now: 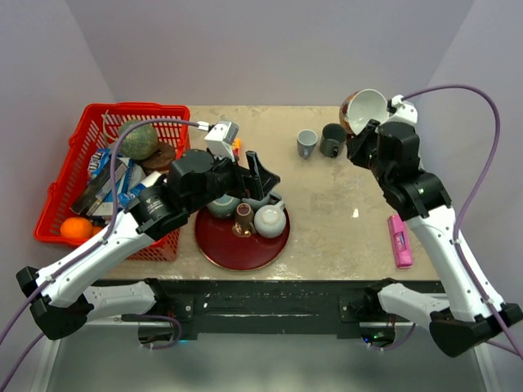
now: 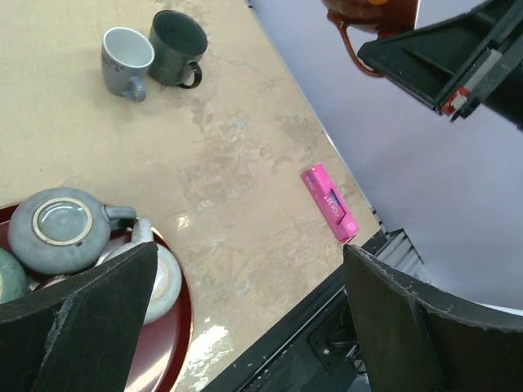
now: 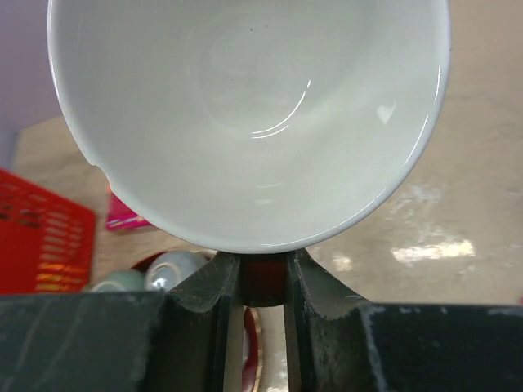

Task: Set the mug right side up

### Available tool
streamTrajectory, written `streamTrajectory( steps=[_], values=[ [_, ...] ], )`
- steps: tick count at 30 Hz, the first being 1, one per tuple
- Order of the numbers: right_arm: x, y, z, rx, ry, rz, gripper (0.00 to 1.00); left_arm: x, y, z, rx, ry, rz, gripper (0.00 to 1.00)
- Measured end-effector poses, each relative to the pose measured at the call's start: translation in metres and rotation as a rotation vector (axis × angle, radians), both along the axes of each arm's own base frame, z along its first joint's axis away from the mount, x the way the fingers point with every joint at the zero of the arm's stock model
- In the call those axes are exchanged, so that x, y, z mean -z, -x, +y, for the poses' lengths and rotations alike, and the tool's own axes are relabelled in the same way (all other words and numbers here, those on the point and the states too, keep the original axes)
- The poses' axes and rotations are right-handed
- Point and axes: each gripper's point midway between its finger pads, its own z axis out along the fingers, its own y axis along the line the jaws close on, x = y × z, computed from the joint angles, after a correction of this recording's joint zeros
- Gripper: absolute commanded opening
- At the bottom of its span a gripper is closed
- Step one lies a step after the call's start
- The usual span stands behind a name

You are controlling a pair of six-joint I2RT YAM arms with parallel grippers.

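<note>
Brown, white-lined mug (image 1: 365, 110) held aloft over far right of table (image 1: 343, 212), clamped by handle in narrowly closed right gripper (image 1: 364, 133); left gripper (image 2: 249, 318) spread wide, empty, above red plate (image 1: 237, 249).

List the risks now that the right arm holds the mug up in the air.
1. The right pincer pinches only the handle of the mug; such a thin hold may let it swing or slip.
2. The pale cup and dark cup stand close by; lowering the mug could knock them.
3. The mug hangs near the far edge of the table; a drop might go off it.
</note>
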Motion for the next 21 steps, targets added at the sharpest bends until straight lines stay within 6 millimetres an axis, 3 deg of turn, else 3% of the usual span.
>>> streamTrajectory(
  steps=[4, 10, 21],
  values=[
    [0.025, -0.024, -0.036, 0.110, 0.119, 0.084, 0.00, 0.011, 0.000, 0.006, -0.012, -0.053, 0.011, 0.99],
    [0.086, -0.059, -0.092, 0.239, 0.212, 0.272, 0.00, 0.025, -0.001, 0.013, -0.023, -0.125, 0.021, 0.99],
    [0.194, -0.099, -0.126, 0.252, 0.171, 0.546, 0.00, 0.054, -0.003, 0.020, -0.039, -0.237, 0.065, 0.99]
  ],
)
